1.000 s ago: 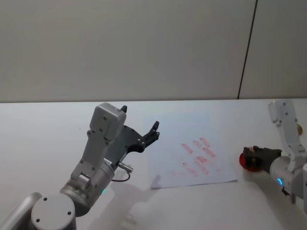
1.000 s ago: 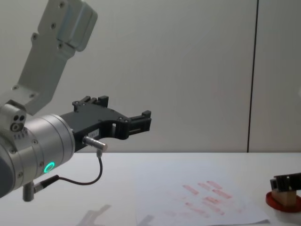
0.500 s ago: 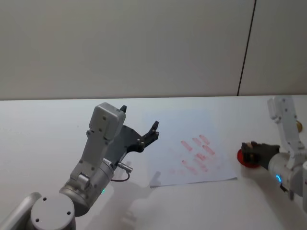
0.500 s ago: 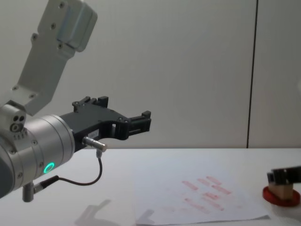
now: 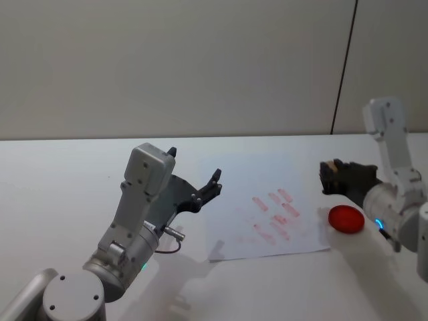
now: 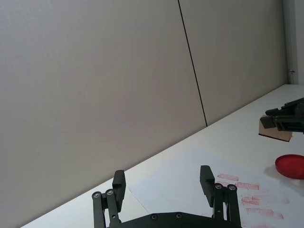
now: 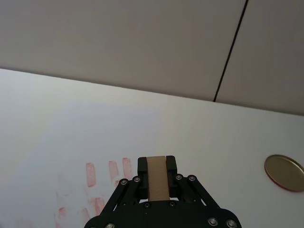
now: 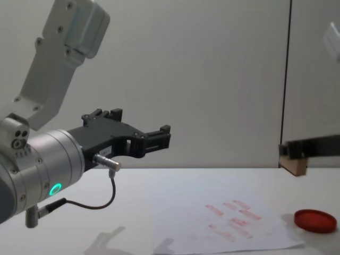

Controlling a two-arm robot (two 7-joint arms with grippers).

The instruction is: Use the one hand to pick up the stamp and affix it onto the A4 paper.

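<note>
The small light-tan rectangular wooden stamp [image 8: 294,163] hangs in the air, higher than the flat round red ink pad [image 8: 315,220] and clear of it, a little to the pad's left. In the chest view its tan block shows below the black fingers [image 8: 313,146] that pinch it. In the right wrist view the stamp [image 7: 157,184] sits lengthwise between the two jaws, clenched from both sides.

The black two-fingered right gripper [image 5: 334,177], on its silver wrist with a blue glowing ring, reaches in from beyond the pad's right side and holds its tips above the pad [image 5: 346,219].

The white rectangular A4 paper [image 5: 247,200] lies flat just beside the pad, on the pad's left, apart from it by a narrow strip of white table [image 5: 67,174]. A cluster of faint red rectangular stamp marks [image 5: 277,214] fills the part of the sheet nearest the pad.

The left gripper [image 5: 194,177] is well apart from the pad, past the sheet's opposite edge and raised off the table. Its black fingers [image 6: 207,178] are spread wide with nothing between them, and its silver wrist glows green.

A round brass-coloured disc [image 7: 284,172] lies on the table to the pad's right, farther back.
</note>
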